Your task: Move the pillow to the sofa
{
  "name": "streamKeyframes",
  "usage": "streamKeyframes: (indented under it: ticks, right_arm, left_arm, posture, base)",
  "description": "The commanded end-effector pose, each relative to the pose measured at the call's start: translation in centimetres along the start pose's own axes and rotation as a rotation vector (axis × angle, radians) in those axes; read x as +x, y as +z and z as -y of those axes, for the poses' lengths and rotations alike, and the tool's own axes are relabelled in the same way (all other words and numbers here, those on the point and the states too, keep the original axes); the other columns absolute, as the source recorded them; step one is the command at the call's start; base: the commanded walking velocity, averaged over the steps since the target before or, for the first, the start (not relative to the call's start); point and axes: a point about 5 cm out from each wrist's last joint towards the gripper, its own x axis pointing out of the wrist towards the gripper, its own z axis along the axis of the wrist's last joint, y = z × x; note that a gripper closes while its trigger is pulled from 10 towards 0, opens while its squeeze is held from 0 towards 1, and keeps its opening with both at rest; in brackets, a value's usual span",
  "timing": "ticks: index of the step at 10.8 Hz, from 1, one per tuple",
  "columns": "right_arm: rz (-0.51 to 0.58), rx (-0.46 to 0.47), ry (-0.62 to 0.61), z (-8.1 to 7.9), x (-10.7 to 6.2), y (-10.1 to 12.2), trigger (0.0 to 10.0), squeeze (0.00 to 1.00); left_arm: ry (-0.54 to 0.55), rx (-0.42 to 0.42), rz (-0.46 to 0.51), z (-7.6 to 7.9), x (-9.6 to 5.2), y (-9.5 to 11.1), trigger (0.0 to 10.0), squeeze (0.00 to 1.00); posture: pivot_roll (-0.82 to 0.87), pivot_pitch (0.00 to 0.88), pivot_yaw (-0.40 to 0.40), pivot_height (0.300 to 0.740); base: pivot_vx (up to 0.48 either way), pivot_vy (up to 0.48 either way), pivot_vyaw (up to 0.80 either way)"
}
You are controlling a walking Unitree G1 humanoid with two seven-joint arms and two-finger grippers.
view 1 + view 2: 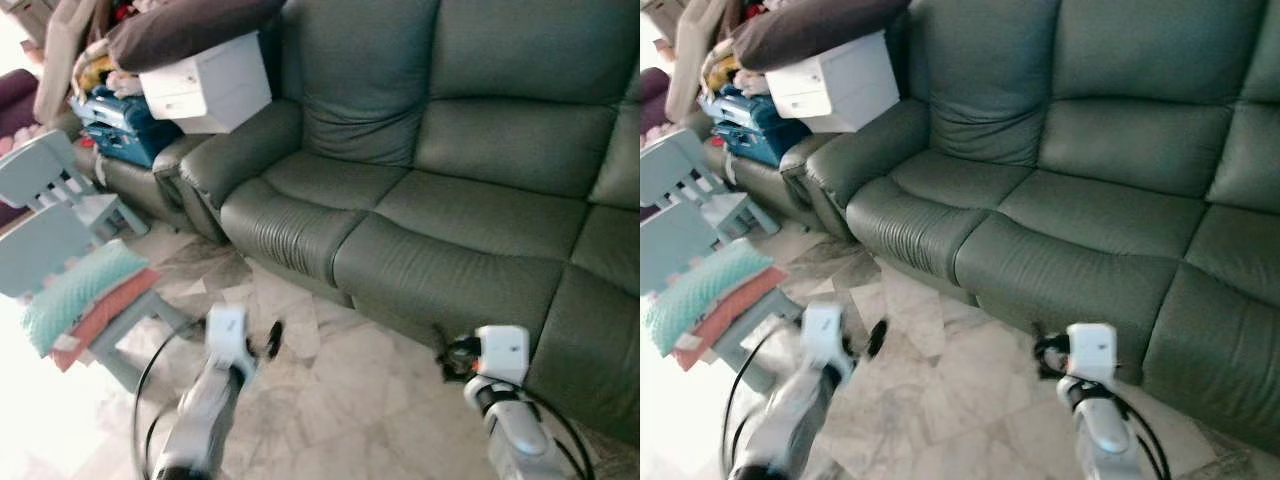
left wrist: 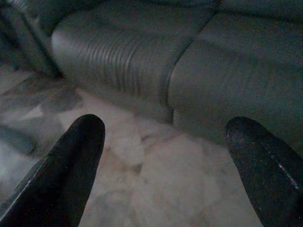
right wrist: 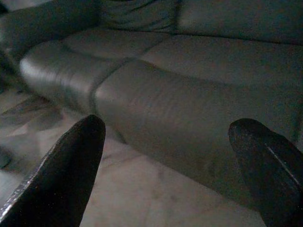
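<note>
A dark green leather sofa (image 1: pixel 440 200) runs across the scene, its seats bare, standing on a pale marble floor (image 1: pixel 340 400). The pillow (image 1: pixel 75 295), mint green with a knitted look, lies on a small pale chair (image 1: pixel 50 235) at the far left, on top of a coral-pink cushion (image 1: pixel 105 315); it is well apart from the sofa. A second pale chair (image 1: pixel 40 165) stands just behind the first.

Beyond the sofa's left armrest (image 1: pixel 245 150) a white box (image 1: pixel 205 85) rests on a neighbouring seat, with a blue case (image 1: pixel 120 120) beside it and a dark garment (image 1: pixel 180 30) draped above.

The left gripper (image 2: pixel 163 156) is high over the floor, between the chair and the sofa front, aimed toward the sofa's ribbed seat edge. Its fingers (image 2: pixel 71 165) are spread wide apart with nothing between them. The left arm is blurred in the head views.

The right gripper (image 3: pixel 165 161) is also high, close to the front of the middle seat and aimed at it. Its fingers (image 3: pixel 71 165) stand wide apart and hold nothing. In the head view the white wrist housing (image 1: pixel 500 352) sits just before the sofa's front edge, with black cable looping beside it.
</note>
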Motion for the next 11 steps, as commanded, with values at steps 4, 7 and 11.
streamKeyframes:
  ticks: [4, 7, 11]
  right_arm:
    - [0.05, -0.047, 0.097, -1.1, 2.4, 2.7, 10.0, 0.0]
    - [0.064, -0.066, 0.141, -1.8, 4.3, 4.1, 10.0, 0.0]
    - [0.087, -0.034, 0.112, -2.1, 5.0, 4.4, 10.0, 0.0]
  left_arm:
    - [0.179, -0.04, 0.046, -3.5, -1.2, 0.3, 10.0, 0.0]
    - [0.277, -0.086, 0.077, -4.6, -2.0, 0.1, 10.0, 0.0]
    - [0.241, -0.061, 0.08, -3.9, -1.2, 0.8, 10.0, 0.0]
  posture:
    - [-0.29, 0.0, 0.126, 0.74]
    - [-0.26, 0.0, 0.092, 0.74]
    - [-0.27, 0.0, 0.122, 0.74]
  base:
    - [0.0, 0.0, 0.0]
    - [0.0, 0.0, 0.0]
    - [0.0, 0.0, 0.0]
